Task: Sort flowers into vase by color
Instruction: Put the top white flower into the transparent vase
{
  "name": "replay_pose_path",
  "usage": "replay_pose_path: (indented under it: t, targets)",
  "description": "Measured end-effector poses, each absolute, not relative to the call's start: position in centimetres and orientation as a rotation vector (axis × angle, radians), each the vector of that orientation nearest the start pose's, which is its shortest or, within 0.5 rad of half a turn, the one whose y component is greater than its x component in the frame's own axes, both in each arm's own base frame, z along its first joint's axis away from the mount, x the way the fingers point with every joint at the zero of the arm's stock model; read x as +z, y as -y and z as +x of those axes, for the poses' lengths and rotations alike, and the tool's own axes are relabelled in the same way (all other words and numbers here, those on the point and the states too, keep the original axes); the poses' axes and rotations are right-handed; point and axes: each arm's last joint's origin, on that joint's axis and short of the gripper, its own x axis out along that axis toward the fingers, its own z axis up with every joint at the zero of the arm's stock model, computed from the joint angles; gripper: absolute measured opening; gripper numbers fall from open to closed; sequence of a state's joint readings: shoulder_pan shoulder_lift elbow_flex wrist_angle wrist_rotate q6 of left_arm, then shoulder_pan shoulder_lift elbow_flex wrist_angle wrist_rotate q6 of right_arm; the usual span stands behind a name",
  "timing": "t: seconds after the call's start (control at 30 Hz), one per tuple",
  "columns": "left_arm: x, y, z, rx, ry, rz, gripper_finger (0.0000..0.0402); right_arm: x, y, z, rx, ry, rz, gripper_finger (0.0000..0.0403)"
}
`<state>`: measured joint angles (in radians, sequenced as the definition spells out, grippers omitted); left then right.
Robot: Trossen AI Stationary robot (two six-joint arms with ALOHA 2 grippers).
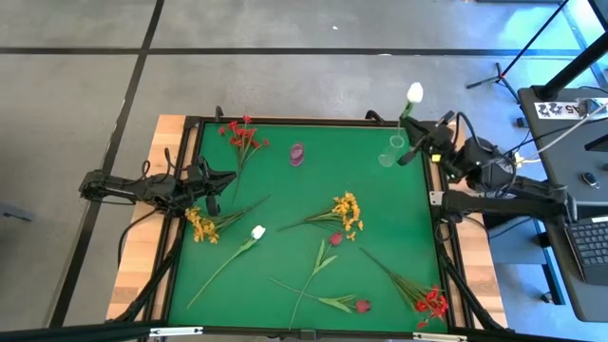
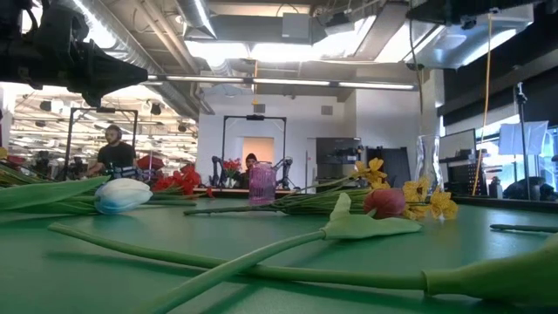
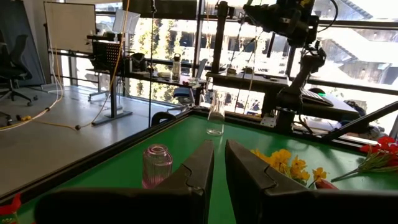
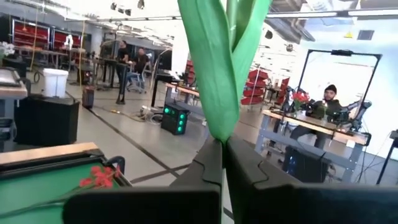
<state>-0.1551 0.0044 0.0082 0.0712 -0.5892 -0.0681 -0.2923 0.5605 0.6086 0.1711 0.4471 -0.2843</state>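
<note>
My right gripper [image 1: 415, 149] is at the table's far right corner, shut on a white-bud flower [image 1: 415, 92] beside the clear glass vase [image 1: 390, 153]. The flower's green leaves [image 4: 219, 68] fill the upper middle of the right wrist view. A pink vase [image 1: 297, 154] stands farther left [image 3: 157, 165]. Lying flat on the green mat are red clusters [image 1: 242, 133] [image 1: 432, 304], yellow clusters [image 1: 200, 224] [image 1: 347, 214], a white bud [image 1: 257, 232] and two dark red buds [image 1: 335, 238] [image 1: 362, 306]. My left gripper [image 1: 215, 182] hovers shut at the left edge, above the yellow cluster. My right gripper pinches the white-bud flower's stem at the base of its leaves [image 4: 221, 138] between its two fingers. The fingers come level from the table's right side and lie across the stem. The flower is lifted clear of the mat and stands about upright, bud on top. Its lower end is by the clear vase's mouth; whether it is inside, I cannot tell.
A black frame [image 1: 285, 121] borders the green mat, with wooden table edges outside it [image 1: 161, 142]. Stems lie across the mat's near half [image 2: 261, 253]. A desk with a laptop [image 1: 594, 247] stands right of the table. People show in the room beyond [image 2: 115, 153].
</note>
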Motion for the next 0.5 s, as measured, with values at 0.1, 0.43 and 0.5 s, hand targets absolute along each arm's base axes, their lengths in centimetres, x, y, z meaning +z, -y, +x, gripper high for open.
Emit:
replay_pose_path:
  t: [0.1, 0.43, 0.5]
  targets:
    - [17.2, -0.2, 9.4, 0.432, 0.085, -0.095, 0.0039, 33.2, 6.0, 11.9, -0.769, 0.091, -0.234, 0.0001]
    - [17.2, -0.2, 9.4, 0.432, 0.085, -0.094, 0.0039, 32.1, 8.3, 11.4, -0.740, 0.010, -0.152, 0.0001]
    - [17.2, -0.2, 9.4, 0.431, 0.085, -0.095, 0.0039, 31.9, 8.7, 11.5, -0.729, -0.005, -0.141, 0.0001]
